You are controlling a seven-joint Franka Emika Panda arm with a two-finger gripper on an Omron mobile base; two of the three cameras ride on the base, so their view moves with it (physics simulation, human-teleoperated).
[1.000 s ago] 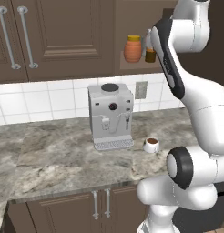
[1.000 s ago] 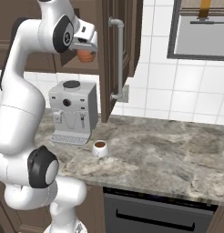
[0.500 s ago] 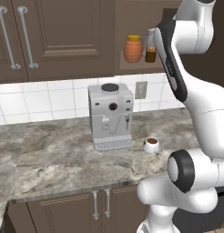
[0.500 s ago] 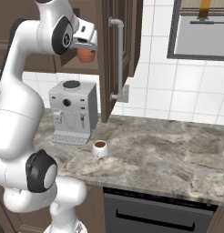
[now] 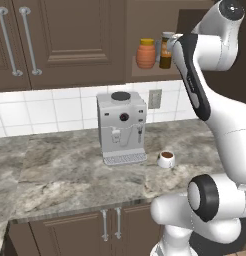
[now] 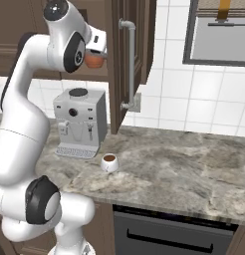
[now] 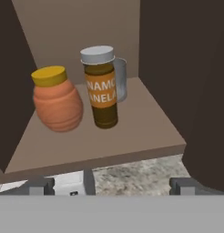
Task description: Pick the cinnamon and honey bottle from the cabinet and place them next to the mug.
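The fingers (image 7: 111, 186) are spread wide and hold nothing; their two dark tips show at 7 and 5 o'clock in the hand view, well apart, in front of the shelf edge. The arm (image 5: 195, 80) is raised to the open niche of the cabinet (image 5: 70, 40).

On the shelf (image 7: 132, 132), the honey bottle (image 7: 57, 100) stands upright at about 9 o'clock from the centre of the hand view, squat and orange with a yellow lid. Just beside it, at its 3 o'clock, the cinnamon jar (image 7: 101, 86) stands upright, dark brown with a grey lid and an orange label. A plain grey cup (image 7: 120, 79) stands behind the cinnamon jar, partly hidden by it; whether they touch cannot be told.

In the left base view the honey bottle (image 5: 145, 54) and the cinnamon jar (image 5: 166, 50) stand side by side in the niche, the arm crossing in front at their 3 o'clock.

Below, on the marble desk (image 5: 60, 175), the mug (image 5: 166, 159) sits at 4 o'clock of the coffee machine (image 5: 121, 127), near it but apart. In the right base view the mug (image 6: 109, 162) stands about midway between the desk's front and back edges.
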